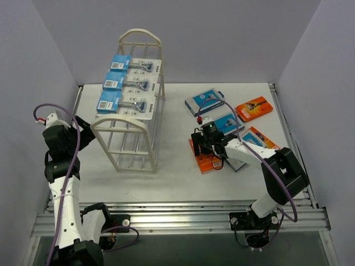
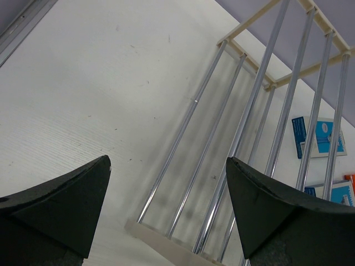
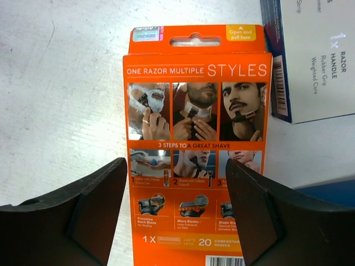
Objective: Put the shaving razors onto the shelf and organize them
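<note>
packs counted from the top view: three blister cards (image 1: 128, 83) lie in a row on the top tier of the shelf (image 1: 135, 169), blue headers to the left, each just overlapping the next. three orange boxes (image 1: 254, 108) lie loose on the table (image 1: 177, 185) right of the shelf. two blue-and-white boxes (image 1: 204, 101) show in full, and a third pack of that kind is mostly hidden under the right arm. one shelf, two arms.

edges and room: the shelf stands left of centre, long axis running away from the arms, with thin rods on the lower tiers. open table shows between the shelf and the loose packs, and between the shelf and the metal rail (image 1: 183, 219) at the near edge. grey walls (image 1: 33, 55) close in left, back and right, and the left arm is close to the left one.

right gripper (image 3: 176, 161) sits over the nearest orange box (image 3: 194, 111), printed back up. its jaws are apart, one finger over each side of the box. whether the pads touch it i cannot tell. a blue-and-white box lies just beside that box's far right corner. the right arm stretches across the loose pile.

left gripper (image 2: 168, 159) hangs spread wide with nothing between the fingers, just left of the shelf's near arched end, facing the rods. purple cables loop off both arms.
</note>
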Available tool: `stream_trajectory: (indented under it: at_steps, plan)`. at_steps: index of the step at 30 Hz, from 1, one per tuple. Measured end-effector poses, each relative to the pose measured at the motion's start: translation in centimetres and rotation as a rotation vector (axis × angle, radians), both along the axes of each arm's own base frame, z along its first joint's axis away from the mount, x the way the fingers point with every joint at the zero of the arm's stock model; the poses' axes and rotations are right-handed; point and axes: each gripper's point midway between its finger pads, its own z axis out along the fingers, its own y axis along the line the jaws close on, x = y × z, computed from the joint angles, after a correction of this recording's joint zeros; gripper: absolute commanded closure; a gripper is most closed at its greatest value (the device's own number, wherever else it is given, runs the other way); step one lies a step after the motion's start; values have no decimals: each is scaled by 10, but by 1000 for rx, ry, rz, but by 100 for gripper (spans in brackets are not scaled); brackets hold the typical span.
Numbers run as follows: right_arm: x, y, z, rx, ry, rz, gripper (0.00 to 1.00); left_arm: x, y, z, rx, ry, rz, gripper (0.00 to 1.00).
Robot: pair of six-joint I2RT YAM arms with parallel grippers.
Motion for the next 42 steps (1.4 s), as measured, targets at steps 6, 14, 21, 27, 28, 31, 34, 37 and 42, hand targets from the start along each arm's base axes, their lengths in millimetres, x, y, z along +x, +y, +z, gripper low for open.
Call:
stream_trajectory:
  at_steps: [6, 14, 21, 27, 28, 31, 34, 37, 42]
  plan:
    - [-2, -16, -1, 50, 29, -47, 35, 0, 0, 1, 1, -3, 0, 6]
    - [1, -34, 12, 104, 12, -97, 5, 0, 0, 1, 1, -4, 0, 6]
    - [-1, -30, 12, 120, 22, -83, 0, -4, 2, 4, 9, -9, 19, 6]
    - [-3, -30, -1, 107, 58, -82, 0, -10, 6, 7, 19, -16, 60, 6]
    - [-4, -30, -4, 104, 69, -81, 0, -11, 6, 7, 14, -14, 71, 6]
    - [-7, -28, -16, 100, 100, -74, 0, -15, 6, 9, -9, -16, 91, 6]
    - [-6, -25, -16, 113, 104, -64, 0, -22, 5, 14, -38, -27, 115, 6]
    - [-7, -23, -17, 114, 105, -58, 7, -35, 2, 28, -56, -56, 135, 6]
    - [-10, -15, -16, 105, 98, -41, 21, -65, -7, 77, -53, -163, 145, 6]
